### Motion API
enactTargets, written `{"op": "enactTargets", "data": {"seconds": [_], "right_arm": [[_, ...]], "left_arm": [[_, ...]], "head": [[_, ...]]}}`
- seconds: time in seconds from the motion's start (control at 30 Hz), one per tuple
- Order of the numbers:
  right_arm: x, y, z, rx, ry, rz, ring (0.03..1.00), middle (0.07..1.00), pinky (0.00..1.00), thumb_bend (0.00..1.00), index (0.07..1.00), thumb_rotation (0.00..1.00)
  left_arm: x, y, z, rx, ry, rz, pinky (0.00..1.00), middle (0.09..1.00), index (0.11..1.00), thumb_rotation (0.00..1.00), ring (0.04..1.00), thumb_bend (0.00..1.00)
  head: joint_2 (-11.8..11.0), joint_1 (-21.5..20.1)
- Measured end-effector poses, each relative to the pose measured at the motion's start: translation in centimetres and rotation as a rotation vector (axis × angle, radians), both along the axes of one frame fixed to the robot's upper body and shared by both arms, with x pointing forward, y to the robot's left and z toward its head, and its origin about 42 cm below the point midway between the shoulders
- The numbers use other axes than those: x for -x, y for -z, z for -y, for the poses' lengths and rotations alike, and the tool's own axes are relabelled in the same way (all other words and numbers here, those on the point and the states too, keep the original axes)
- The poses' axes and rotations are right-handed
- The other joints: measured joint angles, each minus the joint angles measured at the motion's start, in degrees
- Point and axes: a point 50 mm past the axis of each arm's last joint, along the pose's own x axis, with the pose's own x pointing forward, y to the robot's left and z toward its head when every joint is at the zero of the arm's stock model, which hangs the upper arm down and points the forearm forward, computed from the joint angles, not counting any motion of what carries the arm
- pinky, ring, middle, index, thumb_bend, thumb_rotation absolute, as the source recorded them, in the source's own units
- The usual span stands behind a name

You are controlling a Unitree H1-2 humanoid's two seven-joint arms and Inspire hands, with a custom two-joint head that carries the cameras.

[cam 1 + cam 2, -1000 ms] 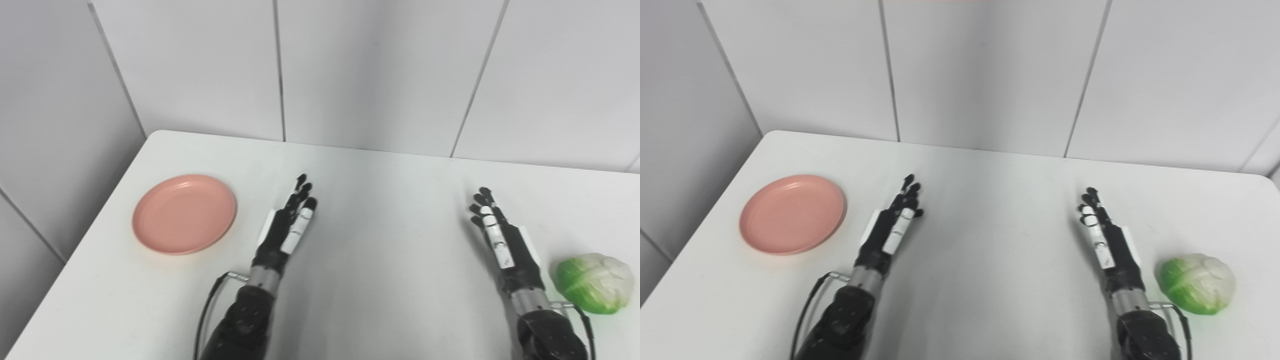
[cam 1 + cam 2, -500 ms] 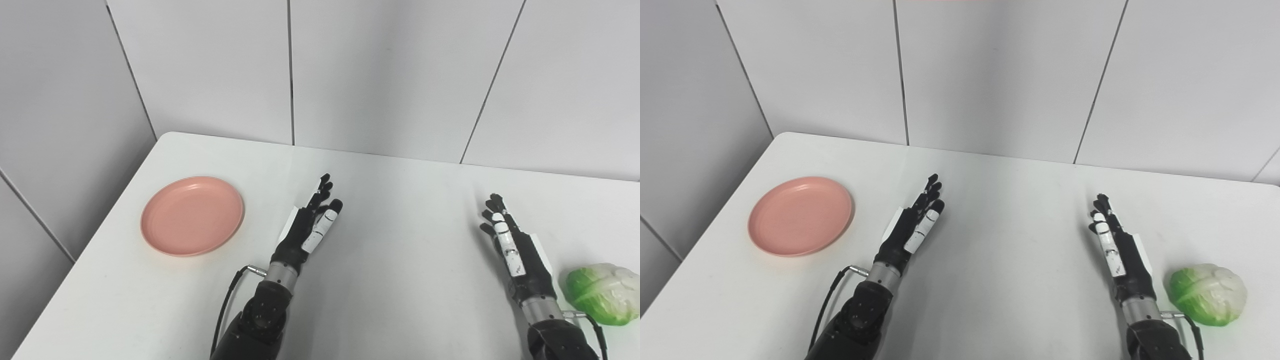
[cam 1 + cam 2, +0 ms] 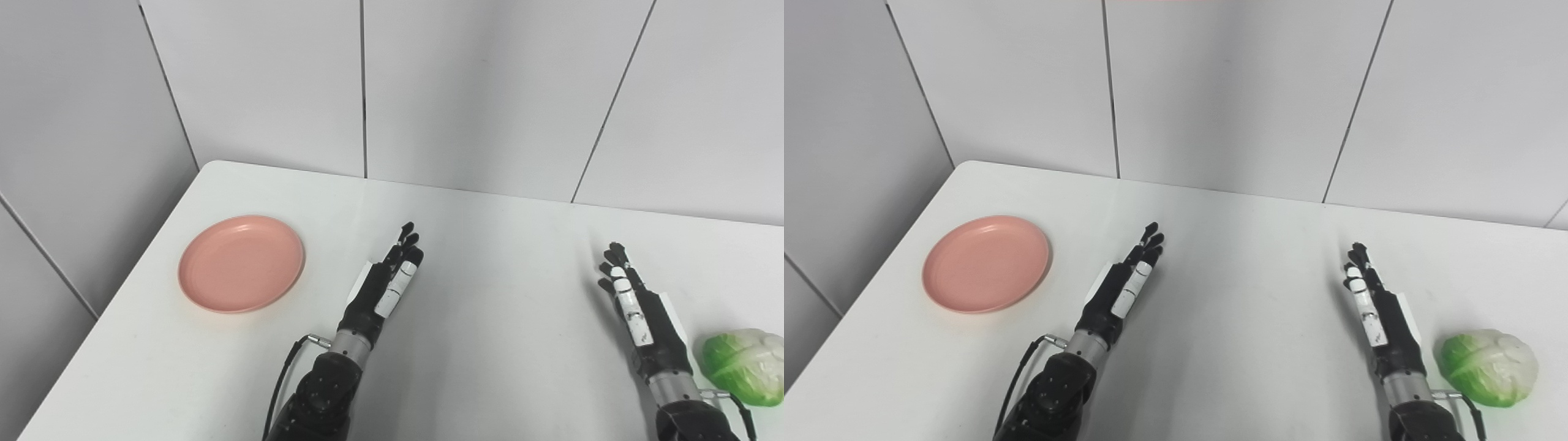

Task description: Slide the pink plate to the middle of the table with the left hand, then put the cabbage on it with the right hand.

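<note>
The left robot hand (image 3: 386,285) is stretched out flat above the white tabletop (image 3: 490,343), its fingers straight, pointing away from the robot and slightly to the right, holding nothing. The right robot hand (image 3: 640,306) is likewise extended with its fingers straight and a little apart, pointing away from the robot and empty. Both hands are well apart from each other, with bare tabletop between them. The pink plate (image 3: 241,263) lies flat on the left side of the tabletop, to the left of the left robot hand and not touching it, close to the table's left edge. The cabbage (image 3: 1488,366), green with pale whitish leaves, sits on the tabletop at the far right, just beside the right wrist. Grey wall panels (image 3: 465,92) rise behind the tabletop
</note>
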Motion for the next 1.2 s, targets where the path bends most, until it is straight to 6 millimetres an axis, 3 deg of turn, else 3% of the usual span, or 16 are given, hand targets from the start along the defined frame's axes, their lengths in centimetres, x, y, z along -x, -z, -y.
{"op": "enactTargets", "data": {"seconds": [0.33,0.7,1.2], "right_arm": [[-0.1,-0.1,0.0,-0.004,0.001,-0.008,0.954,0.968,0.99,0.45,0.977,1.0],[-0.3,-0.2,0.3,0.008,0.003,-0.008,0.946,0.964,0.98,0.45,0.976,1.0],[-0.4,-0.3,0.3,0.021,0.009,-0.005,0.948,0.962,1.0,0.4,0.975,1.0]], "left_arm": [[0.9,-7.5,-0.9,0.086,0.03,0.137,0.93,0.962,0.958,1.0,0.934,0.81],[2.2,-14.1,-4.9,0.122,-0.035,0.314,0.97,0.983,0.986,1.0,0.957,0.8],[1.8,-15.8,-12.9,0.117,-0.27,0.389,0.94,0.963,0.972,1.0,0.949,0.77]], "head": [[-0.2,0.9],[-0.1,2.0],[-0.4,2.7]]}}
